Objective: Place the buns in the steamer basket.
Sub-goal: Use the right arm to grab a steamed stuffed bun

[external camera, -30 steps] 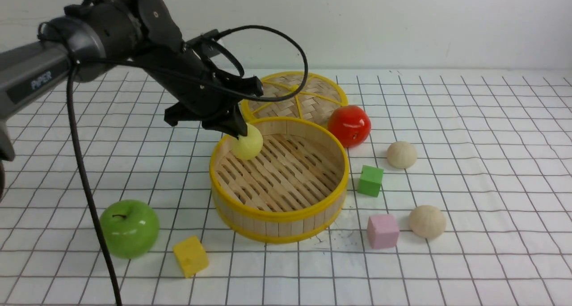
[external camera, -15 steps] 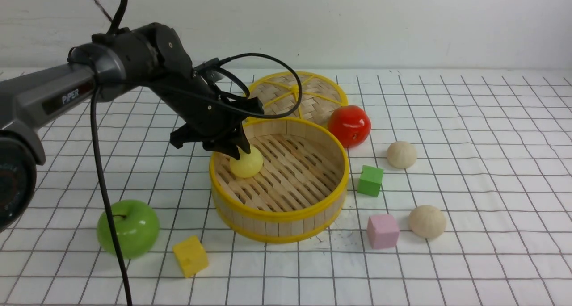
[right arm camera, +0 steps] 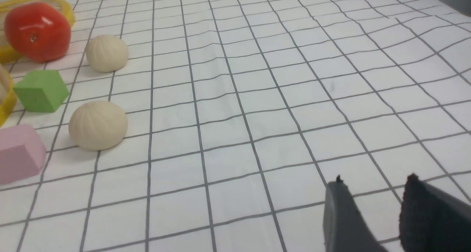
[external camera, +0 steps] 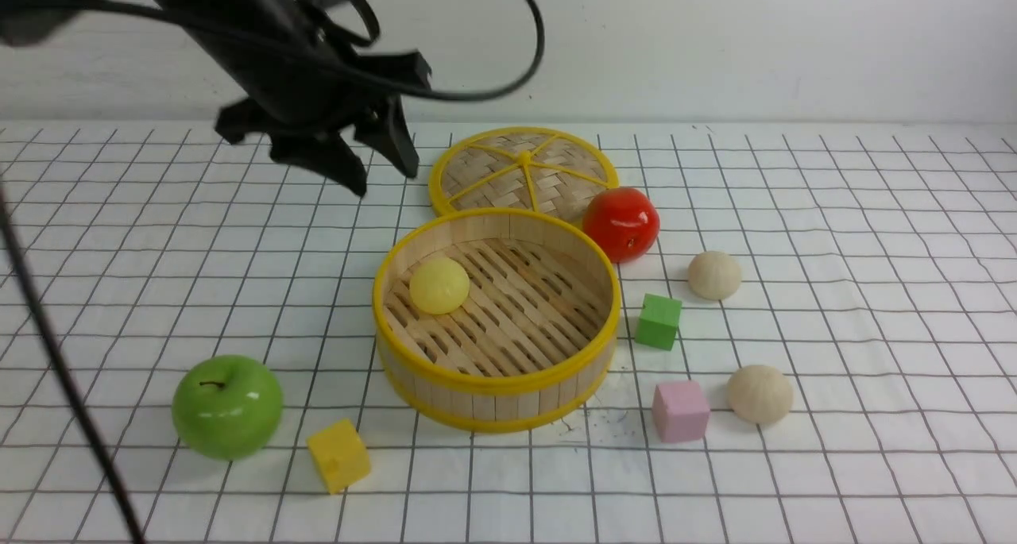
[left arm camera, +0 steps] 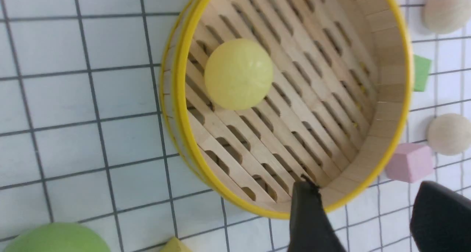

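The pale yellow bun lies alone on the slatted floor of the steamer basket, near its far left wall; it also shows in the left wrist view. Two cream-beige buns sit on the table to the right of the basket, and both show in the right wrist view. My left gripper is open and empty, raised above and behind the basket's left side. My right gripper is open and empty, low over bare table to the right of the cream buns, and out of the front view.
A flat woven lid lies behind the basket. A red apple is at the basket's far right. A green cube and a pink cube lie between basket and cream buns. A green apple and a yellow cube are front left.
My left gripper lowered the yellow bun onto the basket floor, let it go, then rose up and back to the left with its jaws open. The bun stays in the basket.
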